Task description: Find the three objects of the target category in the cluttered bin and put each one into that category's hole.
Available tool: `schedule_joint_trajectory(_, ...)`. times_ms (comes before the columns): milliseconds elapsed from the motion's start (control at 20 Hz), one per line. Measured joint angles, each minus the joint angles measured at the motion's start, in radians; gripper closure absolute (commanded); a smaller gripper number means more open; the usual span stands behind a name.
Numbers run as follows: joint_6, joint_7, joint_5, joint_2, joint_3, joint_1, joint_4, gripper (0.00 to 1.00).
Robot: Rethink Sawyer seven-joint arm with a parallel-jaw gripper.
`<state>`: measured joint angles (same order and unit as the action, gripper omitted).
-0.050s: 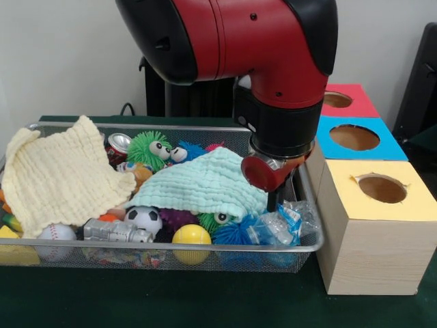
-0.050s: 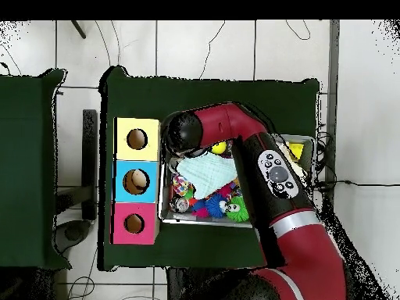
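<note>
- Reaching down into the wire bin [image 1: 205, 247], the gripper [image 1: 278, 195] hangs at the end nearest the yellow hole [image 1: 382, 188]; whether its fingers are parted or closed cannot be told.
- Just beside it lies a mint cloth [image 1: 208, 181] over spiky toys, with crinkled plastic wrappers [image 1: 287, 222] below it.
- Farther off along the bin: a yellow ball [image 1: 191, 236], a soccer ball [image 1: 144, 219] and a cream cloth [image 1: 58, 174].
- Beyond the yellow hole sit the blue hole [image 1: 354, 137] and the red hole [image 1: 336, 100].

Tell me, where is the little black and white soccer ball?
In the front view, the black and white soccer ball sits low at the wire bin's front, between the white baseball and the yellow ball.
</note>
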<state>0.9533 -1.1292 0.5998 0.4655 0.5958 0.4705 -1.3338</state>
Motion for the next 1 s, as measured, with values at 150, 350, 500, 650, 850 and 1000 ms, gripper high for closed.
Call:
schedule_joint_trajectory(150,0.0,0.0,-0.008,0.005,0.002,0.001,-0.002,1.0)
schedule_joint_trajectory(350,0.0,0.0,-0.035,0.023,0.009,0.005,-0.006,1.0)
schedule_joint_trajectory(500,0.0,0.0,-0.049,0.042,0.016,0.008,-0.016,1.0)
schedule_joint_trajectory(650,0.0,0.0,-0.065,0.069,0.025,0.013,-0.033,1.0)
schedule_joint_trajectory(850,0.0,0.0,-0.076,0.12,0.032,0.015,-0.062,1.0)
schedule_joint_trajectory(1000,0.0,0.0,-0.077,0.153,0.034,0.015,-0.078,1.0)
